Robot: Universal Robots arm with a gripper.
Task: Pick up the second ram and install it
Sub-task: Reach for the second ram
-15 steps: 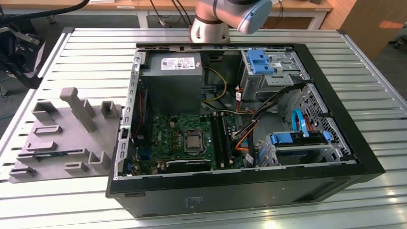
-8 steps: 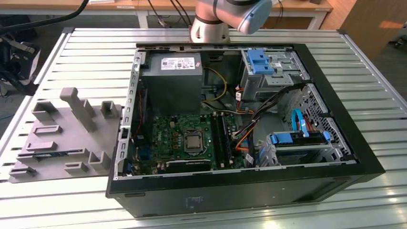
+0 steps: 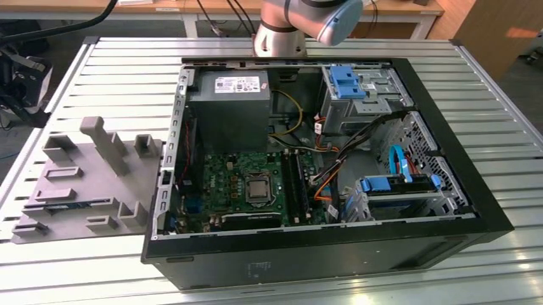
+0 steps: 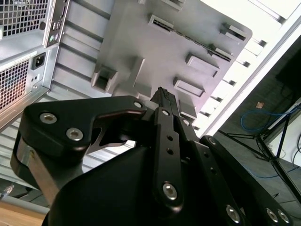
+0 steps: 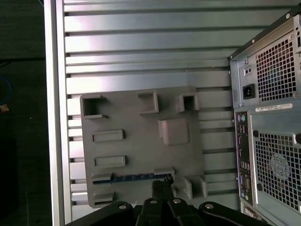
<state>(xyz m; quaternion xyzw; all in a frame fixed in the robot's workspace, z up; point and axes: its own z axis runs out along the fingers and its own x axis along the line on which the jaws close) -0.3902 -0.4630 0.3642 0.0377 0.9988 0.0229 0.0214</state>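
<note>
The second ram (image 5: 131, 178) is a slim blue stick lying on edge in a slot of the grey fixture tray (image 5: 141, 117); the exterior view shows the ram (image 3: 72, 206) near the tray's (image 3: 85, 190) front. In the second wrist view the ram (image 4: 188, 36) is a thin dark strip across the tray. My gripper (image 5: 162, 184) hovers high above the tray, its dark fingertips (image 4: 162, 94) together and holding nothing, lined up close to one end of the stick. The green motherboard (image 3: 246, 184) with its black slot strips (image 3: 293, 184) lies inside the open case.
The open black computer case (image 3: 339, 241) takes up the middle and the exterior view's right of the slatted metal table (image 3: 110, 70). Its rear panel (image 5: 268, 117) stands beside the tray. The table's edge (image 5: 54, 117) runs along the tray's other side. The arm's base (image 3: 293, 25) stands behind the case.
</note>
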